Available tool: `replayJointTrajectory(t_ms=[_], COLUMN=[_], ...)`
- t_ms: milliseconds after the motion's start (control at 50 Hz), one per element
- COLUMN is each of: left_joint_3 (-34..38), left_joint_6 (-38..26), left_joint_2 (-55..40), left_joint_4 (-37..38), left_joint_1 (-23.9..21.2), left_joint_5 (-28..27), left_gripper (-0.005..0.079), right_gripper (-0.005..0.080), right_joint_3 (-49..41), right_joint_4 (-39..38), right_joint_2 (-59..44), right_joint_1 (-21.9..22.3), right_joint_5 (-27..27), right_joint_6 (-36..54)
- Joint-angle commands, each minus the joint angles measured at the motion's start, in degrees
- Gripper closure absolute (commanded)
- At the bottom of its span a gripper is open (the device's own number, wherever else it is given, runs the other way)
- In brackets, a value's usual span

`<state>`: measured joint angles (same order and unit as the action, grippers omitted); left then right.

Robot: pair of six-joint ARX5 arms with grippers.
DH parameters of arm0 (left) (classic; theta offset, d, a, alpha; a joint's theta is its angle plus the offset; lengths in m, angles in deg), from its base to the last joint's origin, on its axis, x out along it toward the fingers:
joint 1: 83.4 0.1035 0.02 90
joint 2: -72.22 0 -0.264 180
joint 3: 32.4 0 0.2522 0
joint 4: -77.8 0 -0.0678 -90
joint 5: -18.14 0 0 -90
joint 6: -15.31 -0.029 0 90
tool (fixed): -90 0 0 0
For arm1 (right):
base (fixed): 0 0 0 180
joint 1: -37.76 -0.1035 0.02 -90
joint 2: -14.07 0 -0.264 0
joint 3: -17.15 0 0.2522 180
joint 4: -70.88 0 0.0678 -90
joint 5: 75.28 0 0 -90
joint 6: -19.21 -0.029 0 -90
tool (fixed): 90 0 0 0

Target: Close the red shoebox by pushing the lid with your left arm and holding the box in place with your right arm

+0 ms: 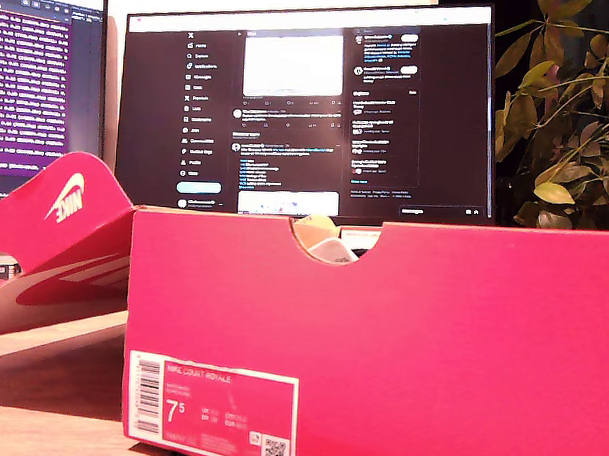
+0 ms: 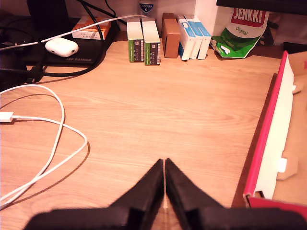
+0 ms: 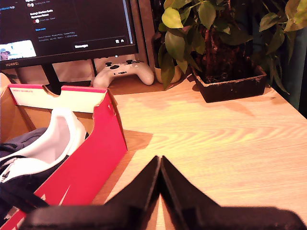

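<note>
Wood desk (image 2: 144, 120) holds the red shoebox (image 1: 381, 341), its lid (image 1: 64, 240) flung open and a shoe (image 3: 43, 143) inside. My first gripper (image 2: 164, 165) is squeezed tight beside the lid, grasping nothing. My second gripper (image 3: 159, 163) is squeezed tight too, just beside the box wall.

A light wooden bench (image 2: 158, 110) with pale grain carries the scene under warm, dim indoor light. At its back stands a wide black-framed monitor (image 1: 309, 108) showing a dark page, and a second screen (image 1: 45, 79) with purple-tinted text sits at the exterior view's left. A leafy green plant (image 3: 211, 33) in a dark rectangular pot stands beside the monitor, at the exterior view's right.
</note>
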<state>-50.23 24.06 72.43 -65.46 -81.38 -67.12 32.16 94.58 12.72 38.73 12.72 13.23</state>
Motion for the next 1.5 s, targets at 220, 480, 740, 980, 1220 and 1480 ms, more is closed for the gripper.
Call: replayJointTrajectory(t_ms=[220, 480, 740, 980, 1220, 1480], left_joint_3=[1.49, 1.49, 1.44, -2.51, -6.67, -11.74], left_joint_6=[-0.17, 2.16, 16.00, 20.04, 21.88, 18.23], left_joint_2=[0.48, 0.48, 0.48, 0.37, -11.21, -32.26], left_joint_4=[0.20, -1.60, -5.35, -12.72, -12.83, -17.59], left_joint_1=[-0.11, -0.11, -0.11, -0.11, -0.09, 0.81], left_joint_5=[0.20, -0.28, -7.41, -20.55, -26.99, -34.01], left_gripper=[0.0761, 0.0761, 0.0761, 0.0761, 0.0761, 0.0761], right_gripper=[0.0764, 0.0764, 0.0764, 0.0764, 0.0764, 0.0764], right_joint_3=[-1.03, -1.03, -0.72, 4.46, 10.34, 10.86], right_joint_4=[-0.61, -0.68, -5.27, -5.79, 0.07, 0.20], right_joint_2=[-0.37, -0.37, -0.35, -0.39, -7.17, -21.27], right_joint_1=[-0.37, -0.37, -0.48, -0.48, -0.48, -0.48], right_joint_5=[0.15, -0.04, -4.98, -12.24, -16.41, -24.02], right_joint_6=[0.00, -0.11, -12.31, -20.83, -21.27, -21.24])
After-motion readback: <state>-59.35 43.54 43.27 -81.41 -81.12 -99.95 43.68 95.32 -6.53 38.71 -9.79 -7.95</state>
